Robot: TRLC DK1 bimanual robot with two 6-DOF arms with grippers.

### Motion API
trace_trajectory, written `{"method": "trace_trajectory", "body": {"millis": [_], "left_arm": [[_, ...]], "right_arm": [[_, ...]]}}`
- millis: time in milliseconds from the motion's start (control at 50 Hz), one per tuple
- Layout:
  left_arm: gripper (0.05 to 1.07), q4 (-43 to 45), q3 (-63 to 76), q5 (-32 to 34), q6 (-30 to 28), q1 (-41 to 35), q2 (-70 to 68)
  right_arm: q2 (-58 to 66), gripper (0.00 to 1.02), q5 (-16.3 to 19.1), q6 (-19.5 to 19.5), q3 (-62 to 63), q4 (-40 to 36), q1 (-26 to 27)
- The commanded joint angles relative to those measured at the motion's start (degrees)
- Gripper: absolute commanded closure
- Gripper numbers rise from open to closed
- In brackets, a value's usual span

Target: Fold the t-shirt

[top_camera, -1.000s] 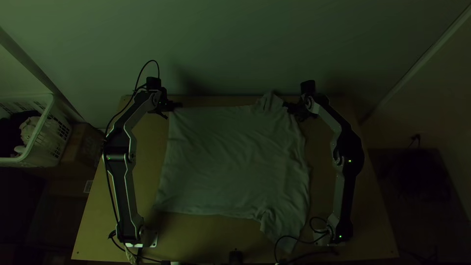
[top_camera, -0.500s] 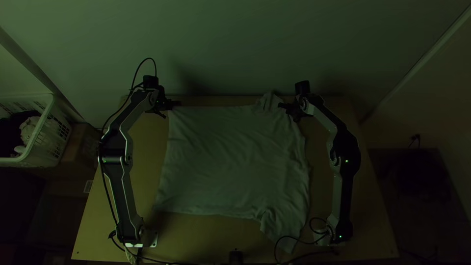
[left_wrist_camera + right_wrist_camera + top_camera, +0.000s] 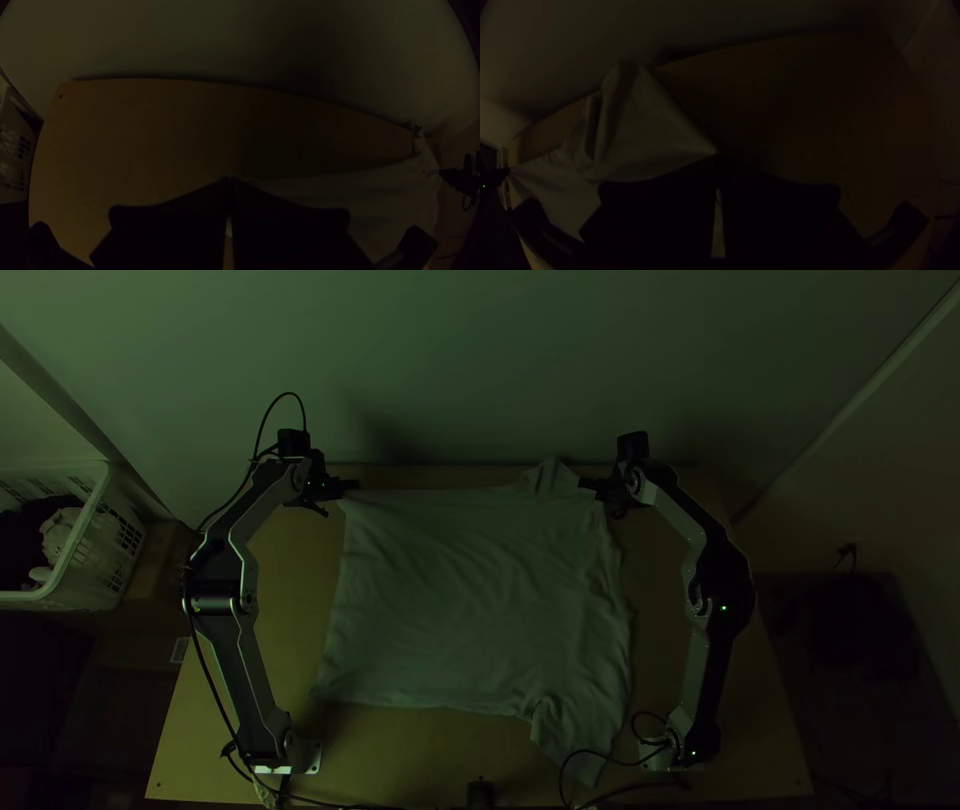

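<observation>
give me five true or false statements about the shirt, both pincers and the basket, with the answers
1. The t-shirt lies spread out on the table. True.
2. The left pincer hangs open, away from the cloth. False: it is shut on a corner of the t-shirt.
3. The right pincer holds the t-shirt near its far sleeve. True.
4. Both pincers are at the table's near edge. False: both are toward the far edge.
5. The white basket is at the top view's left, with cloth inside. True.
</observation>
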State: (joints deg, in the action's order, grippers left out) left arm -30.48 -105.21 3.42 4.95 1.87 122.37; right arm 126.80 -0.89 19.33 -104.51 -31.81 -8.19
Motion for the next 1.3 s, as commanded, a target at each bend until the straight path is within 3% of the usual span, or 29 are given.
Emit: {"method": "trace_trajectory", "body": {"millis": [0, 740, 1280], "left_arm": [[1.05, 0.68, 2.64, -0.26, 0.76, 1.12, -2.57], [1.05, 5.87, 19.16, 1.76, 3.05, -0.46, -15.75], [1.05, 8.95, 31.47, 1.76, 3.14, -0.46, -24.1]], "right_arm": [[-3.14, 1.0, -1.31, -1.05, 3.52, 0.7, 1.24], [-16.32, 1.0, -1.31, -1.49, 19.08, 3.51, 0.98], [-30.47, 1.0, -1.75, -1.4, 37.62, 6.85, 0.01]]}}
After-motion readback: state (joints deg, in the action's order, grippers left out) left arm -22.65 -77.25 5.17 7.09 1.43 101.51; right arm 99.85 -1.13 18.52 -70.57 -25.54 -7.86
